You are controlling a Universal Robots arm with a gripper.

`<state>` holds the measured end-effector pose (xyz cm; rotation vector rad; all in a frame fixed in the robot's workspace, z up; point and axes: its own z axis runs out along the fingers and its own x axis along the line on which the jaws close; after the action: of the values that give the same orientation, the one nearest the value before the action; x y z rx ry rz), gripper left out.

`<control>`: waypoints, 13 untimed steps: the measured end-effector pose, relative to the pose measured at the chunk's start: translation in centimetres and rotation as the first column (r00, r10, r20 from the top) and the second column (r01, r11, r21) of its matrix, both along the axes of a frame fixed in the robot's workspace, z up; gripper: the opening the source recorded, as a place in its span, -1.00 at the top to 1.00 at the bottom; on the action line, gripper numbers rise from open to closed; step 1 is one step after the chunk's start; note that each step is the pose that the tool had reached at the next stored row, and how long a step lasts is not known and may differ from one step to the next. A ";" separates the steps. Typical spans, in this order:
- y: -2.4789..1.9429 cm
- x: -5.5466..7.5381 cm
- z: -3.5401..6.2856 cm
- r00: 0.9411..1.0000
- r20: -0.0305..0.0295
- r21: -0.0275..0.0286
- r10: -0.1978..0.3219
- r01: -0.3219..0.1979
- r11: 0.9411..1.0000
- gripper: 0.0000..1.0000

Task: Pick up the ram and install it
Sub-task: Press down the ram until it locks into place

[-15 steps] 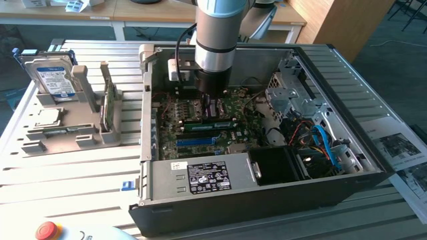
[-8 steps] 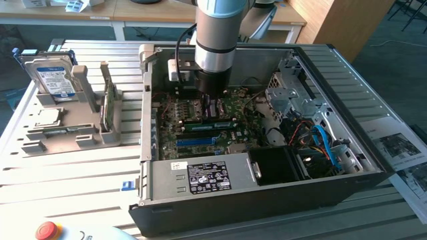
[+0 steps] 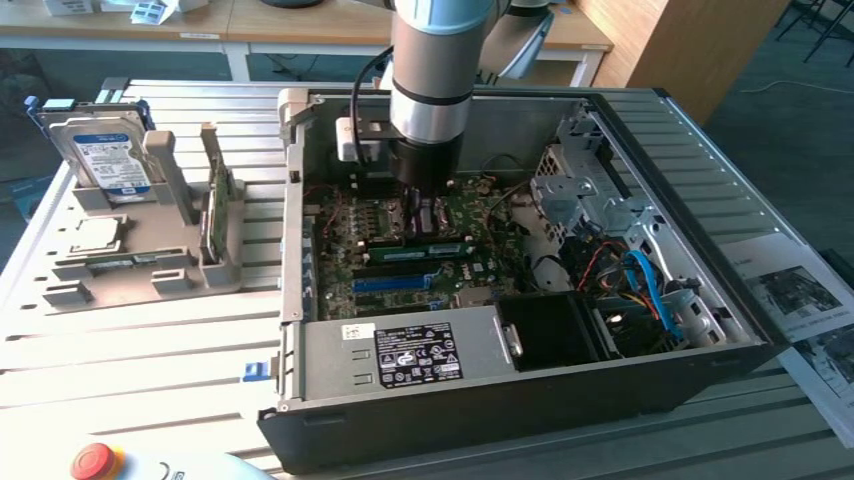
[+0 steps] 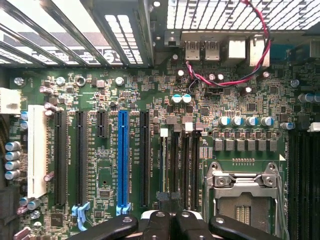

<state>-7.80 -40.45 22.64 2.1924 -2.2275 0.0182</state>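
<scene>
Exterior view: arm plunges vertically into the computer case; claw closed together over the motherboard.

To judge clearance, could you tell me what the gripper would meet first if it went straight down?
Probably the motherboard, at the dark memory slots just beyond the shut gripper; how far off is unclear.

we see a green motherboard with one bright blue slot and a white slot, red and black twisted wires, a black gripper, a green ram, a blue-and-white labelled hard drive, a red button
</scene>
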 end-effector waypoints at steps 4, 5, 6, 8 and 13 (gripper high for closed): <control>0.00 0.0 0.60 1.000 0.000 0.000 0.000 0.000 1.000 0.80; 0.00 0.0 0.77 1.000 0.000 0.000 0.000 0.000 1.000 0.80; 0.00 0.0 0.96 1.000 0.000 0.000 0.000 0.000 1.000 0.80; 0.00 0.0 1.34 1.000 0.000 0.000 0.000 0.000 1.000 0.80; 0.00 0.0 2.33 1.000 0.000 0.000 0.000 0.000 1.000 0.80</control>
<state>-7.80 -40.45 24.97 2.1925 -2.2277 0.0182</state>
